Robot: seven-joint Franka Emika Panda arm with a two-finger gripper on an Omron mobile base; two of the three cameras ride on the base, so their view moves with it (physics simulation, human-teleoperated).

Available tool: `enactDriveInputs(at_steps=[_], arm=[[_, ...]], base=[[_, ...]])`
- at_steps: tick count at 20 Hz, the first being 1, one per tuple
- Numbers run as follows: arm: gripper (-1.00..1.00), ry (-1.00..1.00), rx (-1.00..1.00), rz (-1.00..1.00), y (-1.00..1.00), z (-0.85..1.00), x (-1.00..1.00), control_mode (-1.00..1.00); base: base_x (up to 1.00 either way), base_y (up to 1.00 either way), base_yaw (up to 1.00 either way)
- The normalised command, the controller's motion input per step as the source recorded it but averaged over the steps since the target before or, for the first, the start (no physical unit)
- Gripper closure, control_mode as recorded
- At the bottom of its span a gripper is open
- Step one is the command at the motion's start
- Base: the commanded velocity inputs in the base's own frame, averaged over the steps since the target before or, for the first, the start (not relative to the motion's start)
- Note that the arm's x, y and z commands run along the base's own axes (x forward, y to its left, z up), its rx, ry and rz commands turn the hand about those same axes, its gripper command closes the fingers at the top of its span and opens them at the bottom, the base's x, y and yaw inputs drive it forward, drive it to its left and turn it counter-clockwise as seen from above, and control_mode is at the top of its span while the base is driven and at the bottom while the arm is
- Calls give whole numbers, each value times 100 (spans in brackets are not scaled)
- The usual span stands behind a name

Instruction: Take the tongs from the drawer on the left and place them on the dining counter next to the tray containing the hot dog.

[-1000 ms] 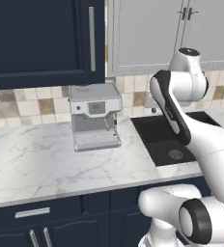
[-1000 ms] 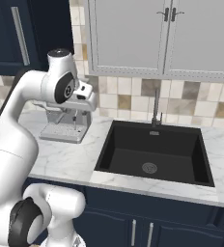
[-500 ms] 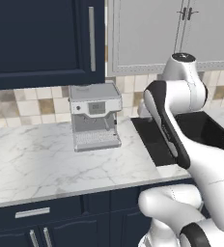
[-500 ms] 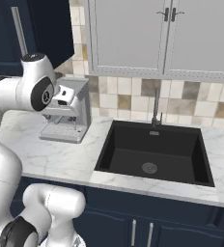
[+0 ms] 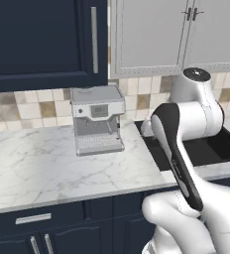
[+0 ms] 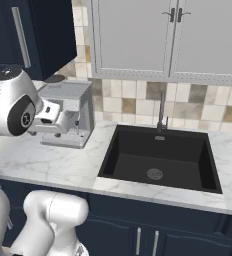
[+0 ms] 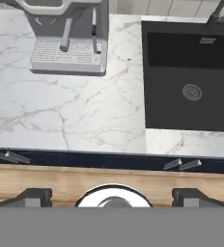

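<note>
The drawer (image 5: 32,218) is a navy front with a short silver bar handle, shut, under the marble counter at the lower left of the left base view. My gripper (image 7: 113,198) is open, its two dark fingertips (image 7: 34,198) set wide apart with nothing between them. It hangs out in front of the counter's edge and looks down across it toward the backsplash. The tongs, the dining counter, the tray and the hot dog are out of view. My white arm (image 5: 186,124) is folded in front of the sink.
A steel coffee machine (image 5: 97,124) stands on the marble counter (image 5: 32,163) against the tiled backsplash. A black sink (image 6: 160,160) with a faucet (image 6: 161,112) lies to its right. Navy cabinet doors (image 7: 181,164) with silver handles run below the counter edge.
The arm has folded, its upper joint swinging left and down in the right base view. The gripper has opened a little wider. The base has not moved.
</note>
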Motion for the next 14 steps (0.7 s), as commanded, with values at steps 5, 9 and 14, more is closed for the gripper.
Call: enactDriveInputs(at_steps=[5, 9, 14], arm=[[-100, 0, 0, 8, 27, 0, -23, -100], [-100, -2, 0, 15, 37, 0, -1, -100], [-100, -5, -7, 16, 44, -18, -1, -100]], base=[[0, 0, 0], [0, 0, 0], [0, 0, 0]])
